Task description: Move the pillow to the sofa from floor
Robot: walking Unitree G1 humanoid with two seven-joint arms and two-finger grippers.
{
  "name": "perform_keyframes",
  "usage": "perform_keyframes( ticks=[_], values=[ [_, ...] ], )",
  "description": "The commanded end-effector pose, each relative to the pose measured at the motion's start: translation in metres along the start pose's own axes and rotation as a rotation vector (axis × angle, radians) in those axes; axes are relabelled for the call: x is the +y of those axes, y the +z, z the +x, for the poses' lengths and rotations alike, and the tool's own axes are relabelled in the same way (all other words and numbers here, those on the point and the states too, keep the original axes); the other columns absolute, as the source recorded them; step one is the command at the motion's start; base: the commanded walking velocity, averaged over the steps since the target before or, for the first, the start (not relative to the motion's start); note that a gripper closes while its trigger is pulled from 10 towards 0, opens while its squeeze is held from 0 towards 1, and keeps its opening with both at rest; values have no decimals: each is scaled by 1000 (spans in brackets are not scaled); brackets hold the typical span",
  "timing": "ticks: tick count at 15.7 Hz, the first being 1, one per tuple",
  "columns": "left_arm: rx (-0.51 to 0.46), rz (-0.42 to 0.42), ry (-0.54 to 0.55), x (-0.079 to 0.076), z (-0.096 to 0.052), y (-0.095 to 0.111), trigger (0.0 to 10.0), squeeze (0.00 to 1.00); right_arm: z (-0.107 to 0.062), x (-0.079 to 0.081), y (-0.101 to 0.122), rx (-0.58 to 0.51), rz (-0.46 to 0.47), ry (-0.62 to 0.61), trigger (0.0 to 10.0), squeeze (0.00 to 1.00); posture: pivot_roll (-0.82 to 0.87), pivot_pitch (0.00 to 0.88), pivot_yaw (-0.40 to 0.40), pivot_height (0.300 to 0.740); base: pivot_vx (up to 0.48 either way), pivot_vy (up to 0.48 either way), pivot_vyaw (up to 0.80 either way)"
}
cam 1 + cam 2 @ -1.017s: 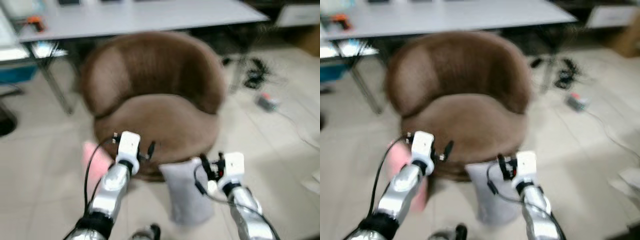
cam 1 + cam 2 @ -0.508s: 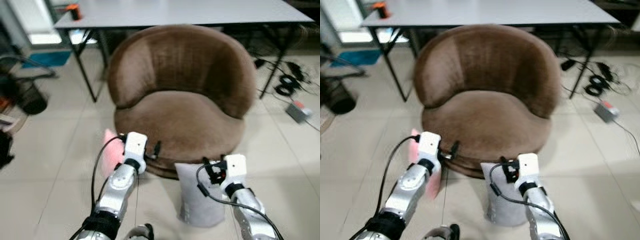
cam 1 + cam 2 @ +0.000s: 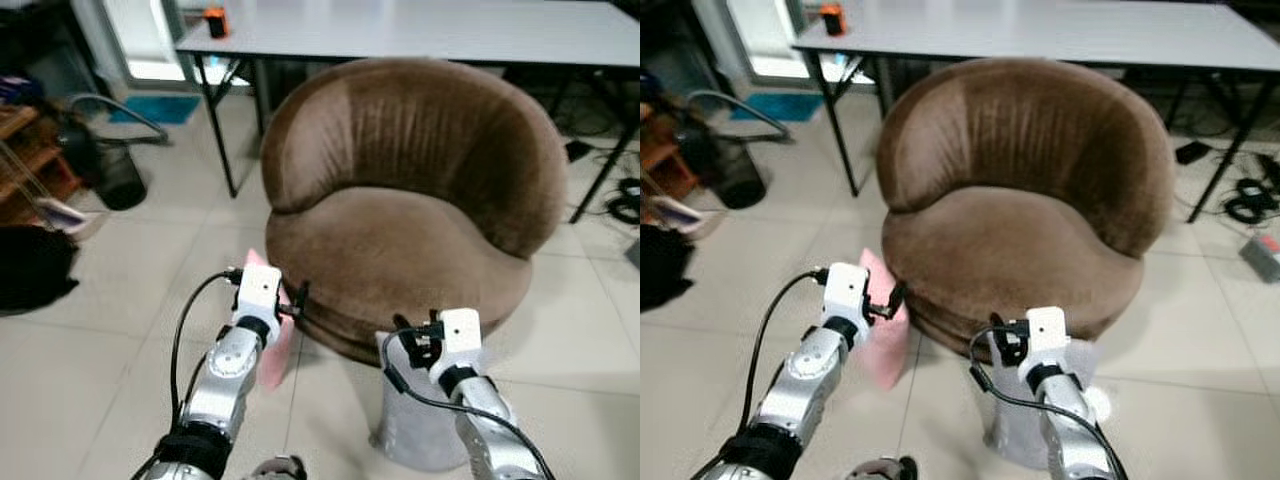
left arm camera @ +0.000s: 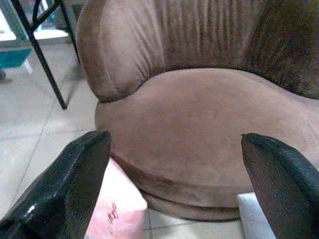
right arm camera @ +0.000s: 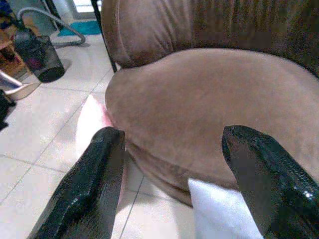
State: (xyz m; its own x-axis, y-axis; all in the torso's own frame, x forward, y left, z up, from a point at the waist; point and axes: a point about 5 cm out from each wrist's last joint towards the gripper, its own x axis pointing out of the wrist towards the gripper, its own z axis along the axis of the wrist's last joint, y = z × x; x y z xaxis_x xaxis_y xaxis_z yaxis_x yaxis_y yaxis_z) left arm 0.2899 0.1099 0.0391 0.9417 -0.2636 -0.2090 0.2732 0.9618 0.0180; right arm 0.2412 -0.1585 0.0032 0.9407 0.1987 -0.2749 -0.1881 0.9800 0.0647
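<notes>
- Brown velvety round sofa (image 3: 410,200) mid-frame, curved back, seat bare.
- Grey pillow (image 3: 415,430) upright on tiled floor (image 3: 110,330), lower right, at sofa base.
- Pink pillow (image 3: 885,340) leans against sofa's lower left edge.
- Left gripper (image 4: 174,194) and right gripper (image 5: 174,184): jaws wide, holding nothing.
- Counter (image 3: 420,25) behind the sofa, top of frame.

Even indoor light (slight blur)

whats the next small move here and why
Probably lower the right gripper toward the grey pillow standing on the floor against the brown chair. Both grippers hover with jaws open and hold nothing, and that pillow sits just below the right one. A pink pillow leans by the left gripper, so either could go first.
</notes>
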Motion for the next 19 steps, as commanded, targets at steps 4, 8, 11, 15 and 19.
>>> perform_keyframes(
  ticks=[4, 8, 11, 15, 19],
  values=[
    [28, -46, 89, 6, 2, 0, 10000, 0, -4, 0, -7, 24, 14, 3, 10000, 176, 16, 34, 27, 740, 0, -470, 0],
    [56, -73, 144, 15, 4, -2, 10000, 0, -7, 3, -8, 29, 14, 10, 10000, 184, 10, 39, 28, 740, 0, -424, 0],
    [70, -82, 157, 15, 4, -3, 10000, 0, -8, 2, -9, 34, 13, 11, 10000, 184, 9, 40, 28, 740, 0, -427, 0],
    [66, -117, 164, 17, 5, -3, 10000, 0, -8, 3, -9, 34, 13, 15, 10000, 180, 11, 41, 27, 740, 157, -395, 0],
    [64, -127, 173, 17, 5, -3, 10000, 0, -8, 6, -7, 10, 11, 41, 10000, 184, 11, 44, 27, 740, 329, -346, 0]
  ],
)
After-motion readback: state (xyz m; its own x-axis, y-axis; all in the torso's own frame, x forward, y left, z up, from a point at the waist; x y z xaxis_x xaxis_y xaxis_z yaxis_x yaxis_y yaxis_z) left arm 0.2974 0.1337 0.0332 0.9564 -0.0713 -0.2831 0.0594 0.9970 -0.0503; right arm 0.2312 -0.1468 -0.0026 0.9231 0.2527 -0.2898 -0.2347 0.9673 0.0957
